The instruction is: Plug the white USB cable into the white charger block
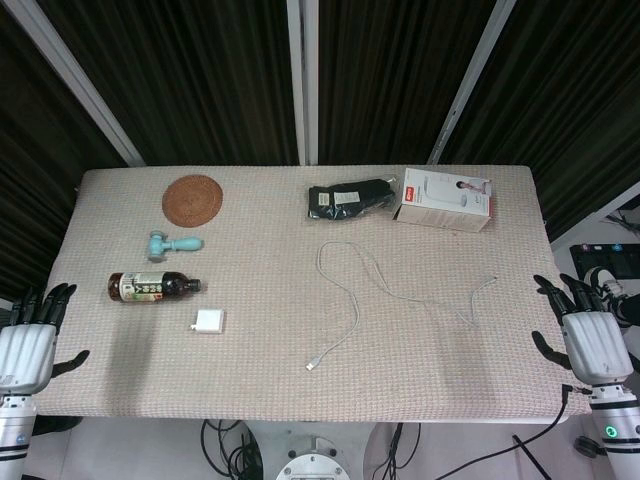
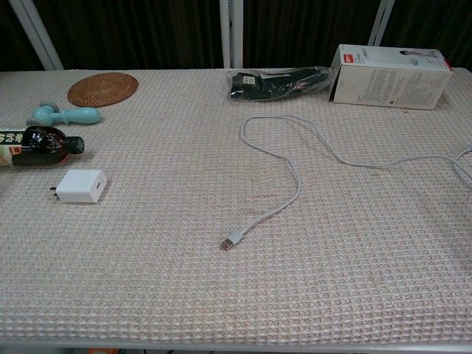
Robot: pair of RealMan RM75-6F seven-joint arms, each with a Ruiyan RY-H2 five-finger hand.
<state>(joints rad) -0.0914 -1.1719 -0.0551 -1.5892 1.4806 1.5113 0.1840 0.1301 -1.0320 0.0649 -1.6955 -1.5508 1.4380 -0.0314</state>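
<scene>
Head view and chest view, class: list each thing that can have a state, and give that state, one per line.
White USB cable: unplugged, lying loose in curves.
White charger block: lying flat, nothing plugged in.
Bottle: on its side, cap on.
Box: lying closed.
Left hand: holds nothing, fingers apart.
Right hand: holds nothing, fingers apart.

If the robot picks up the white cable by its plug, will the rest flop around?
Probably yes. The white cable lies in loose curves, so it looks floppy and would likely dangle and drag. It is thin, so probably light. Its plug is small, perhaps fiddly to pinch.
</scene>
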